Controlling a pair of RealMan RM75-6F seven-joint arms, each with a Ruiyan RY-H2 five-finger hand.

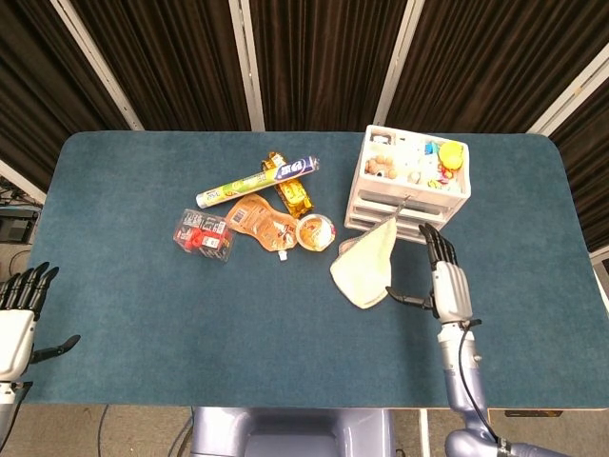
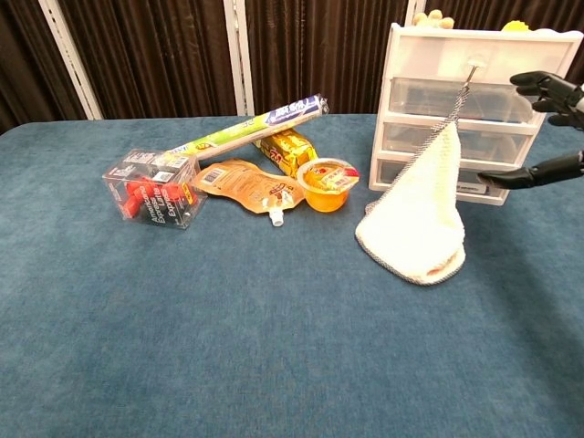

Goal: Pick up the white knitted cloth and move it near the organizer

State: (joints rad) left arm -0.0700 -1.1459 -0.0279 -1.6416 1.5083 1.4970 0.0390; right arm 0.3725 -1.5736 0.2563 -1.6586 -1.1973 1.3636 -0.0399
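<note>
1. The left hand (image 1: 17, 303) lies at the far left edge of the table (image 1: 143, 314), well away from the organizer (image 1: 411, 181); its fingers are spread and it holds nothing. Only the head view shows it.
2. A clear plastic box with red contents (image 1: 204, 234) sits well left of the organizer, on the blue table surface.
3. A long tube with a yellow-green and purple wrapper (image 1: 257, 181) lies at a slant left of the organizer, its purple end the nearer one.
4. A gold-wrapped packet (image 1: 291, 193) lies just under that tube's purple end, left of the organizer.
5. A tan spouted pouch (image 1: 261, 222) lies flat between the clear box and the organizer, its white spout pointing toward the robot.
6. An orange jelly cup (image 1: 315, 232) stands just left of the organizer's lower drawers, touching the pouch.
7. The white knitted cloth (image 1: 366, 268) lies right in front of the organizer. In the chest view it (image 2: 418, 217) reads as a cone: its broad end is down on the table, and its narrow tip reaches up to the organizer's upper drawers. No hand holds it.
8. The organizer is a white unit with clear drawers (image 2: 461, 137) and small colourful items in its top tray.
9. The right hand (image 1: 442, 280) is just in front of the organizer's right half, beside the cloth. Its fingers are spread and straight, its thumb points toward the cloth, and it grips nothing.
</note>
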